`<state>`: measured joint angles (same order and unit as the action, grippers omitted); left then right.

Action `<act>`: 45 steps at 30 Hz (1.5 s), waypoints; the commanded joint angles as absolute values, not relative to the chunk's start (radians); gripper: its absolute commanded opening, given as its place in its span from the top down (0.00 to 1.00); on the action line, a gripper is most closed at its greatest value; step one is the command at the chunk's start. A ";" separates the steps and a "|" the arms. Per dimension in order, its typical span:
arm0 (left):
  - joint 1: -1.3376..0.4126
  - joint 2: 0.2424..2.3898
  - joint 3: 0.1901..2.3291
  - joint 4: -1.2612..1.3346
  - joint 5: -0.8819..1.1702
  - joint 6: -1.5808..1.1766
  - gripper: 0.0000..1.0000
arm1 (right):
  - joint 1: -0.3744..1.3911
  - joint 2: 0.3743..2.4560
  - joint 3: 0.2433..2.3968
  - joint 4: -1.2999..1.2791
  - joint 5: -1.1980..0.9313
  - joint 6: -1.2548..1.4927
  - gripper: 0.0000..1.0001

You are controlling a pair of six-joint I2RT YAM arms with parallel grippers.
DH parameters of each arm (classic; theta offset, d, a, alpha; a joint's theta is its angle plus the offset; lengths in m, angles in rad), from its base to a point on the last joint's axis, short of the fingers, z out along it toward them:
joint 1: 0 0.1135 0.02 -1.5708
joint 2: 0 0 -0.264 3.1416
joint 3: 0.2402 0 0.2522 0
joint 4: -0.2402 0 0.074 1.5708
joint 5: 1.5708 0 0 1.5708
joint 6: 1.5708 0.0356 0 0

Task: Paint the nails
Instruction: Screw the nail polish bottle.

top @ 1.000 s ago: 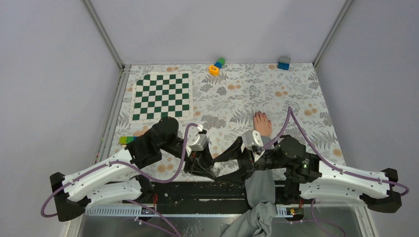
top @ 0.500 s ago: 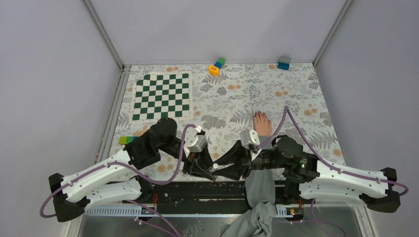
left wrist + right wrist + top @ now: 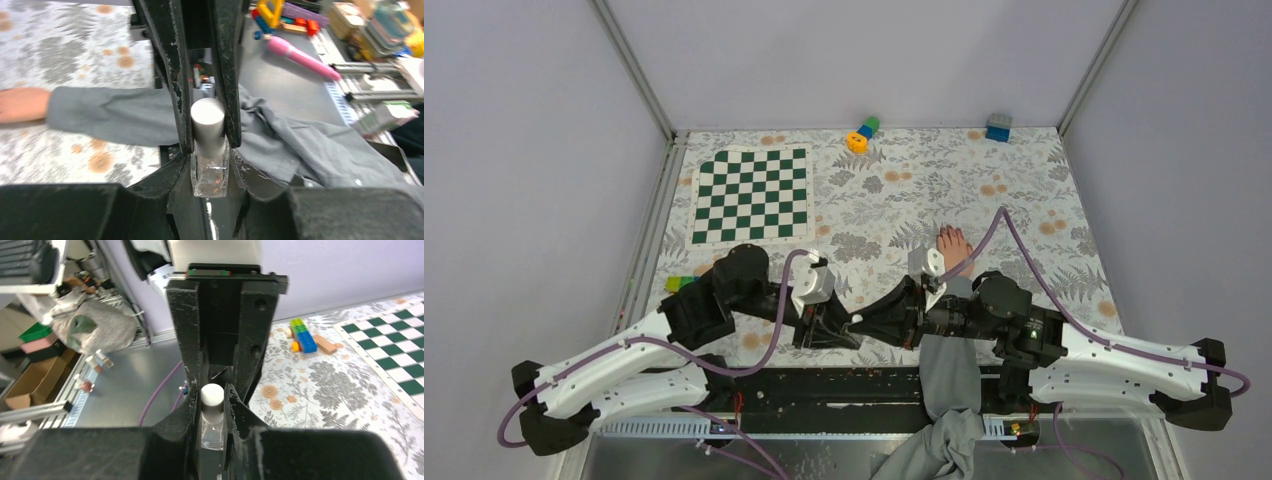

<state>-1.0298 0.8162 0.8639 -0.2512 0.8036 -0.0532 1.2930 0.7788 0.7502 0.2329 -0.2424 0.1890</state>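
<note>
The left pincer (image 3: 209, 165) grips a bottle (image 3: 210, 176); right pincer (image 3: 212, 396) pinches its cap (image 3: 207, 125), beside grey sleeve (image 3: 110, 116).

- Nails: too small to make out in the top view.
- Hand (image 3: 953, 247): its wrist end is covered there by the right arm. In the left wrist view it is blurred and the left edge cuts off the fingertips.
- Grey sleeve (image 3: 115, 117): a middle stretch is hidden behind black fingers.
- Nail polish bottle (image 3: 209, 150): the clear base shows below the white cap, but the colour of the contents is unreadable. In the top view its white cap shows between the two grippers' fingertips.
- Bench clutter, upper right of the left wrist view: blurred.
</note>
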 commanded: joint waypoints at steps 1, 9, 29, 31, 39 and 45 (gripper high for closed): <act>-1.022 0.785 0.879 -0.173 0.454 -0.023 1.00 | 1.300 0.806 0.782 0.182 -0.120 0.298 1.00; -1.022 0.786 0.873 -0.207 0.137 -0.034 1.00 | 1.301 0.933 0.856 0.103 0.105 0.429 1.00; -1.031 0.800 0.881 -0.263 -0.152 -0.063 1.00 | 1.303 1.164 1.000 0.041 0.491 0.703 0.98; -1.031 0.793 0.879 -0.254 -0.114 -0.057 1.00 | 1.302 1.145 0.977 0.084 0.459 0.654 0.90; -1.031 0.766 0.861 -0.193 0.112 -0.050 1.00 | 1.303 0.969 0.887 0.101 0.501 0.511 0.53; -1.031 0.735 0.850 -0.155 0.252 -0.034 1.00 | 1.302 0.743 0.734 0.247 0.428 0.365 0.40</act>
<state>-1.0325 0.7692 0.8501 -0.2707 0.1150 -0.0597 1.2961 0.8562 0.7979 0.1276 0.4667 0.4877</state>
